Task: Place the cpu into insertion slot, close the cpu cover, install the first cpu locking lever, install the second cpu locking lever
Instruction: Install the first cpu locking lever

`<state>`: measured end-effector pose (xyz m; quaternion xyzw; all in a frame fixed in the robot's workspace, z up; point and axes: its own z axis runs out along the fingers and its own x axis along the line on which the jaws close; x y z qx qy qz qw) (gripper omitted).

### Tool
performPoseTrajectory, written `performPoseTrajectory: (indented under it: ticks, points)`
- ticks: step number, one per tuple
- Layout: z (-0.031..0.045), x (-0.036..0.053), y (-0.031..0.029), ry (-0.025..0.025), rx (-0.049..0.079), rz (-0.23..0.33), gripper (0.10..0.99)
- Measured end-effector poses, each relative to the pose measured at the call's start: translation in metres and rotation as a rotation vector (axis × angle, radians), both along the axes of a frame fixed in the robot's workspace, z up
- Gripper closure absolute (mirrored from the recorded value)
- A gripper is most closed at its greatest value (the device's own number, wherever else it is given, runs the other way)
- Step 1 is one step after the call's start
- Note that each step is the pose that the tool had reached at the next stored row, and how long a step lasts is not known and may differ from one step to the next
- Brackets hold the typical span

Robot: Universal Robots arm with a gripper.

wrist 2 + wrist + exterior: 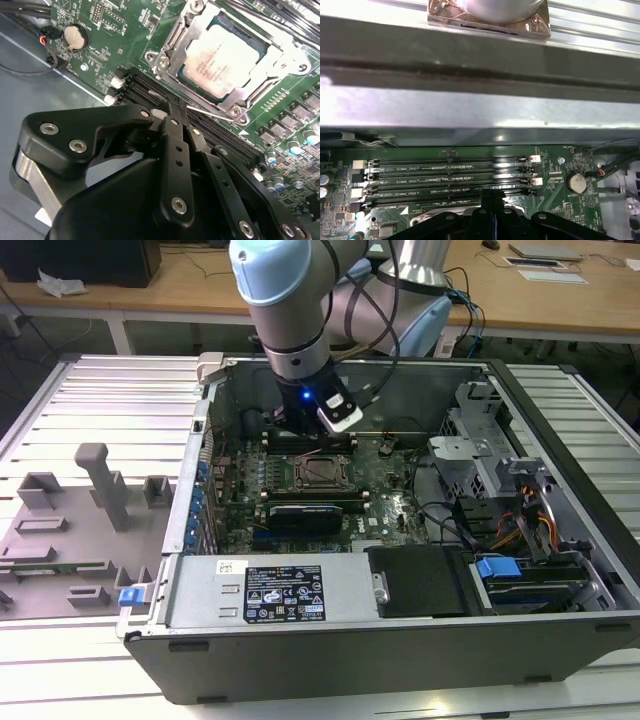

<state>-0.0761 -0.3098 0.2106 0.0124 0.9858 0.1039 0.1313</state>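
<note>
Silver-grey, the cpu [226, 59] was seated in the insertion slot [280, 75] under the closed cpu cover [175, 47] — just beyond the gripper [172, 111], whose jaws were pressed together, holding nothing.

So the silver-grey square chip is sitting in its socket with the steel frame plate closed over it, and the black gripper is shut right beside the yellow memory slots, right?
Nearly. The memory slots are black, not yellow, as the second wrist view shows. The silver-grey square chip sits in its socket under the closed steel frame plate, the black gripper shut beside the slots.
</note>
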Motion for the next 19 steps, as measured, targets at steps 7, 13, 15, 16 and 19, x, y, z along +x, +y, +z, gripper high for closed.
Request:
performPoseTrajectory:
  ticks: [7, 13, 15, 16, 19]
  points:
    - [-0.0018, -0.003, 0.0023, 0.0, 0.0, -0.051, 0.98]
    - [-0.0033, -0.003, 0.0045, 0.0, 0.0, -0.094, 0.98]
    - [-0.0038, -0.0032, 0.005, 0.0, 0.0, -0.111, 0.98]
    - [-0.0041, -0.0039, 0.0065, 0.0, 0.0, -0.118, 0.98]
    - [-0.005, -0.0054, 0.0084, -0.0001, 0.0, -0.133, 0.98]
